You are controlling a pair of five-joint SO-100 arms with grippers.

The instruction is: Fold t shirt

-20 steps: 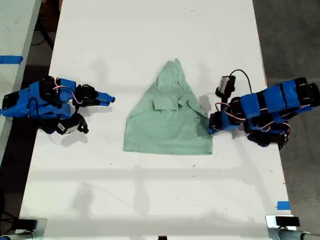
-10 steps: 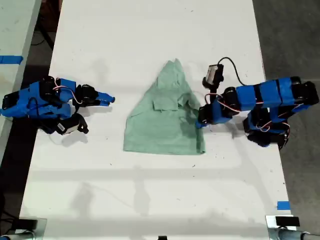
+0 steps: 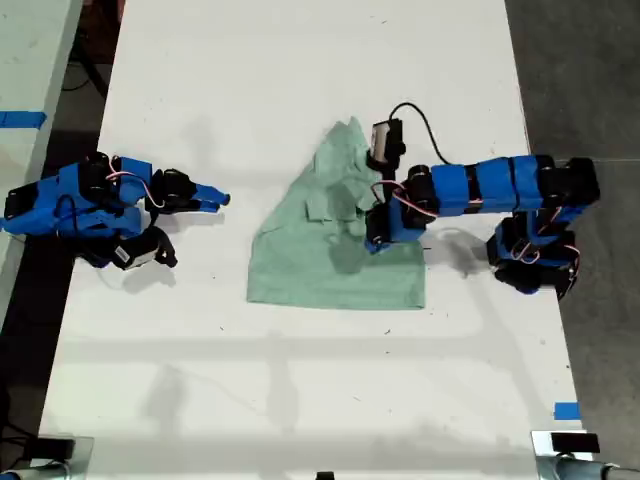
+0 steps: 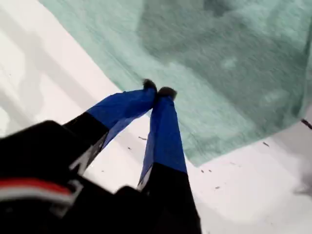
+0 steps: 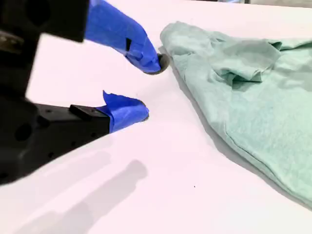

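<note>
Now you can see the t shirt (image 3: 335, 250) lying near the middle of the white table (image 3: 300, 80), narrowing to a peak toward the exterior view's twelve o'clock, with its straight hem toward six o'clock and small folds bunched in its upper half. Your first gripper (image 4: 157, 90) reaches in from the exterior view's three o'clock and sits over the cloth, its blue-taped tips pressed together, though you cannot tell whether any cloth is pinched between them. Off at nine o'clock in the exterior view, your second gripper (image 5: 148, 87) rests on the bare table well apart from the shirt, jaws parted and holding nothing.
</note>
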